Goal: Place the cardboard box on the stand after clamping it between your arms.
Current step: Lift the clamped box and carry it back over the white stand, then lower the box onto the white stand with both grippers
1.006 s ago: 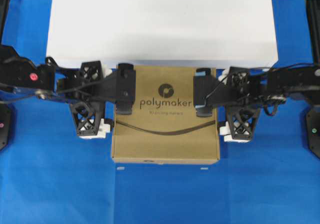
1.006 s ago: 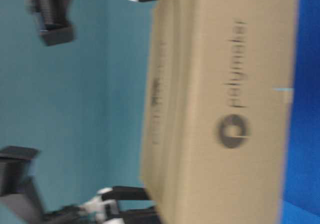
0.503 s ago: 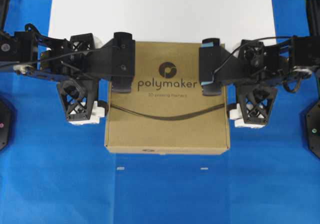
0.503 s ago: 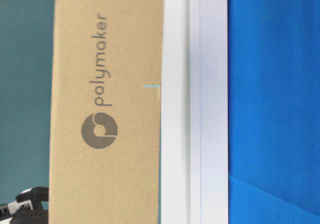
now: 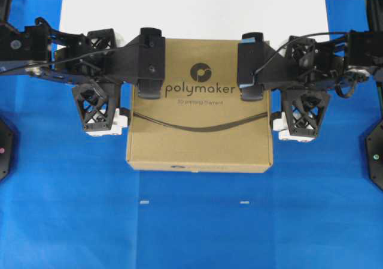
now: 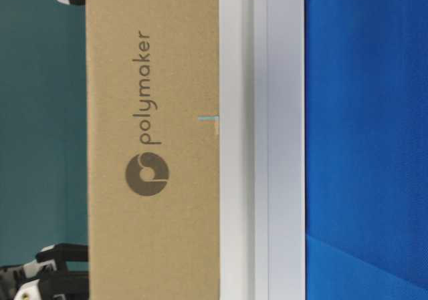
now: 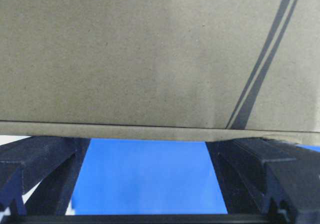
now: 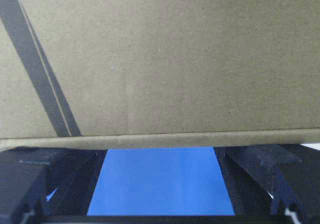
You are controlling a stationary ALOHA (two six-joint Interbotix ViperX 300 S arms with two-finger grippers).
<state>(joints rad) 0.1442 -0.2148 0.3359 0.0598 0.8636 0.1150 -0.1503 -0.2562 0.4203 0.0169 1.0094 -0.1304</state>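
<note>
The brown cardboard box (image 5: 200,137) with the "polymaker" print hangs clamped between the arms, one pressing on each side. Its far edge overlaps the front edge of the white stand (image 5: 191,8) in the overhead view. My left gripper (image 5: 122,80) is open against the box's left side and my right gripper (image 5: 278,80) is open against its right side. In the table-level view the box (image 6: 154,146) lies right along the stand (image 6: 267,146); I cannot tell if they touch. Both wrist views show the box wall (image 7: 150,59) (image 8: 165,59) above spread fingers (image 7: 35,169) (image 8: 260,169).
Blue cloth (image 5: 191,233) covers the table around and under the box, with two small white marks (image 5: 143,202) in front of it. Dark arm bases sit at the left (image 5: 3,152) and right (image 5: 374,158) edges. A teal backdrop (image 6: 40,146) stands behind.
Both arms have carried the box up off the cloth and away from the front, toward the stand. Its far edge now overlaps the stand's front edge. The grippers stayed open.
</note>
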